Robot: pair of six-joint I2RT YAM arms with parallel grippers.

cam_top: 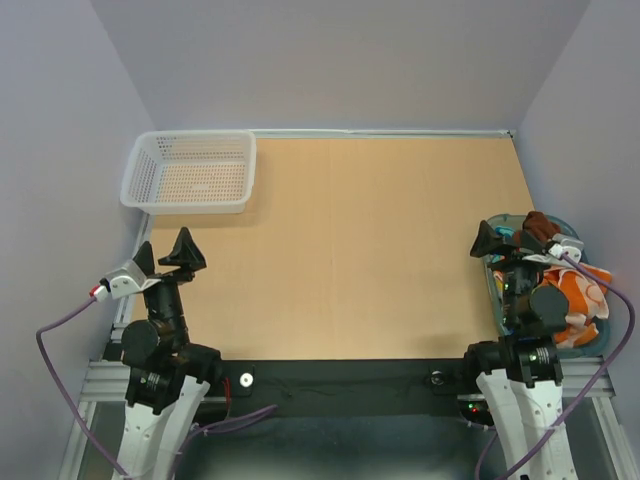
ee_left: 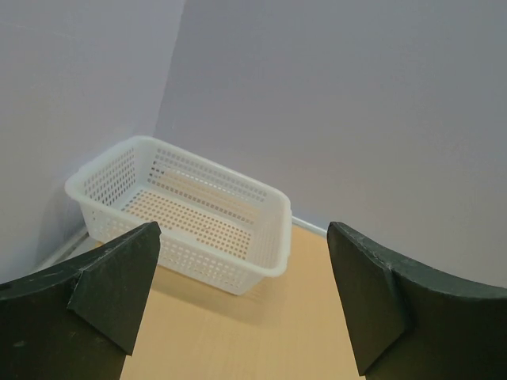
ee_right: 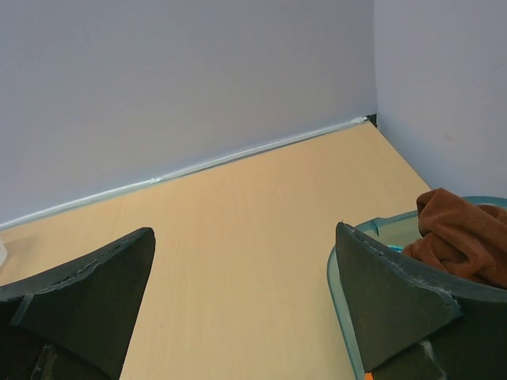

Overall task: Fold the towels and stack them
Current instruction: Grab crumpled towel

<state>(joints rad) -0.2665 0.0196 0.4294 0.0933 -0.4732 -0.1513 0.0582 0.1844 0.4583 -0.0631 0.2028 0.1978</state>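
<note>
– Two arms, one bench: what takes up most of the view?

– Pale wooden bench (cam_top: 380, 250), bare across its middle. At its far left corner sits a white mesh plastic basket (cam_top: 190, 172) with nothing in it. At the right edge sits a translucent blue-green tub (cam_top: 497, 292), its long side running from near to far.

– Where are the towels?

– All in that tub, in a crumpled heap. An orange towel with white circles (cam_top: 580, 300) lies toward the near end, and a plain dark brown towel (cam_top: 538, 222) bulges over the far end. None is on the bench yet, so folding has not begun.

– And the tools?

– Both are released, jaws spread wide, holding nothing. The left tool (cam_top: 165, 255) points at the basket, well apart from the tub. The right tool (cam_top: 507, 245) hovers at the tub's left rim, facing the far wall.

– Which arm should reach?

– Probably the right. The heap lies just to that tool's right and below it, the brown towel closest. The heap shows no clear long axis.
</note>
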